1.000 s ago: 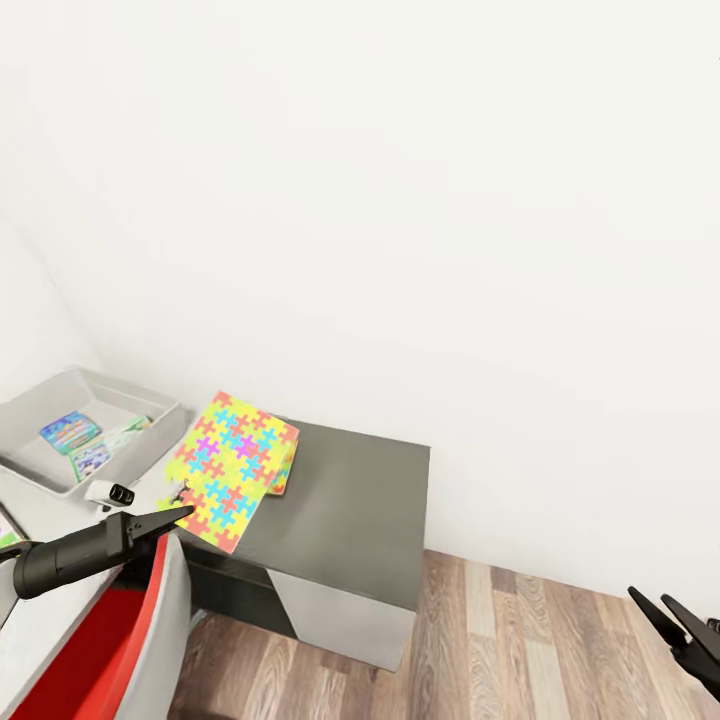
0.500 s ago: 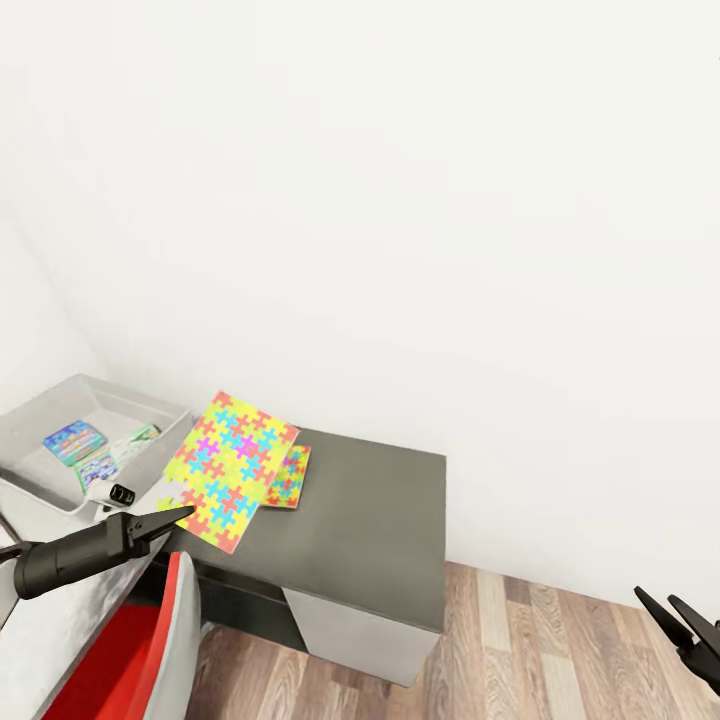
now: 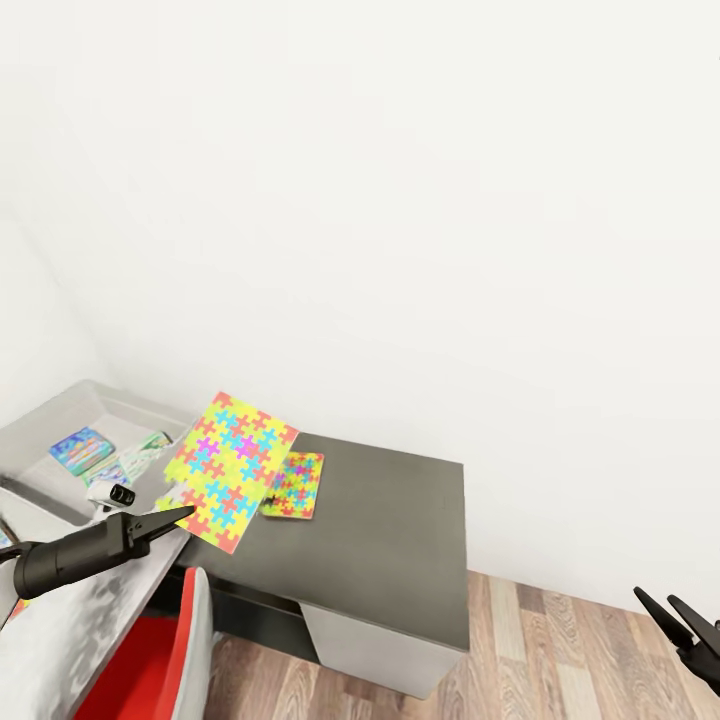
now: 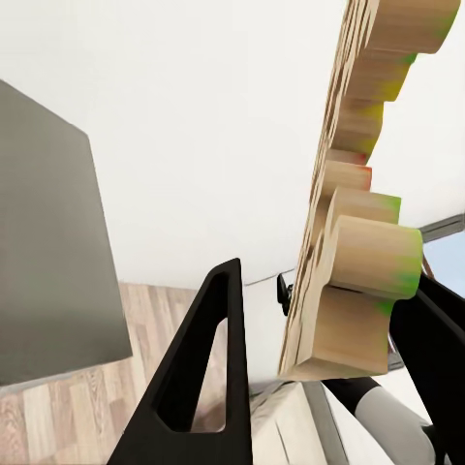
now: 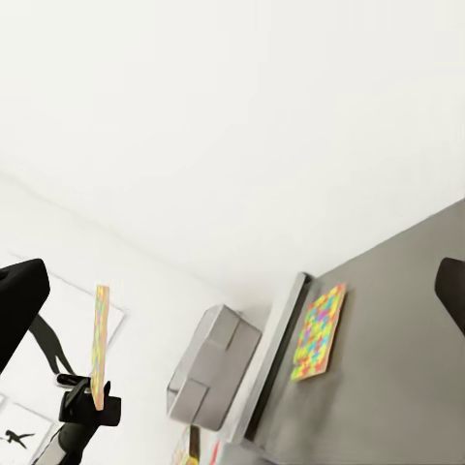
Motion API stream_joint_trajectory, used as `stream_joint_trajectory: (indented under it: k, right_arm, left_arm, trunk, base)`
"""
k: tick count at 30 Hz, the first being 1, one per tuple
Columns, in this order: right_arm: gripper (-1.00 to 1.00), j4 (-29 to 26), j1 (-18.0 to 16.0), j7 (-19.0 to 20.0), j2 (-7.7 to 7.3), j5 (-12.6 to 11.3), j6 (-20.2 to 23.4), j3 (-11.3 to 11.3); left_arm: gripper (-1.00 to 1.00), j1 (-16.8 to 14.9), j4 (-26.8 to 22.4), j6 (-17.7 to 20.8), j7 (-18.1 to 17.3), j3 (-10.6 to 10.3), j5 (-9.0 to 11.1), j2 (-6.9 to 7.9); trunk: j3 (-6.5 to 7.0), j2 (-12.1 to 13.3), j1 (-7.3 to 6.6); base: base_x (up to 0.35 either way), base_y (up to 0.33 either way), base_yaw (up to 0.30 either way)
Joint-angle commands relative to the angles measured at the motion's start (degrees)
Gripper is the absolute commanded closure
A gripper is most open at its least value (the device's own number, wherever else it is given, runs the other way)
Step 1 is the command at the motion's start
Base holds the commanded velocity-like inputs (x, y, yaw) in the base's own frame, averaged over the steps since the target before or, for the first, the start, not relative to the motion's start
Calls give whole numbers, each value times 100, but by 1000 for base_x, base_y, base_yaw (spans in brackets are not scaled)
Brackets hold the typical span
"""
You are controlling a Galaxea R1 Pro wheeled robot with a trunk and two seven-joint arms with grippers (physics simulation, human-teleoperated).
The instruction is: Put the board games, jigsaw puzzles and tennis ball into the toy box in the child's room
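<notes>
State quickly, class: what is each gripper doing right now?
Left gripper: shut on a jigsaw puzzle, held off the table.
Right gripper: open, empty.

Toy box (image 3: 60, 415) cut off at the edge — held puzzle (image 3: 228, 468) hides its corner.

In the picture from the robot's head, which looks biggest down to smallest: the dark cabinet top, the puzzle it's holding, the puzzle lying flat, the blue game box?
1. Cabinet top.
2. Held puzzle, though it is raised nearer the camera, which flatters it.
3. Flat puzzle.
4. Blue game box.
</notes>
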Motion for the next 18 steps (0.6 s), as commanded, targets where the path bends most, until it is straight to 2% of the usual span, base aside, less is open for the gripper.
stream_joint_trajectory:
  k: [1, 18]
  right_arm:
    - [-100, -3, -4, 16, 0, -5, 61, -3]
    - [-100, -3, -4, 16, 0, 0, 54, -3]
  left_arm:
    - [100, -4, 1, 30, -11, 0, 3, 1]
    - [100, -4, 3, 30, -11, 0, 3, 1]
  trunk:
    - [-11, -11, 4]
    - [-11, -11, 4]
  base:
    - [70, 146, 0]
    - [17, 96, 0]
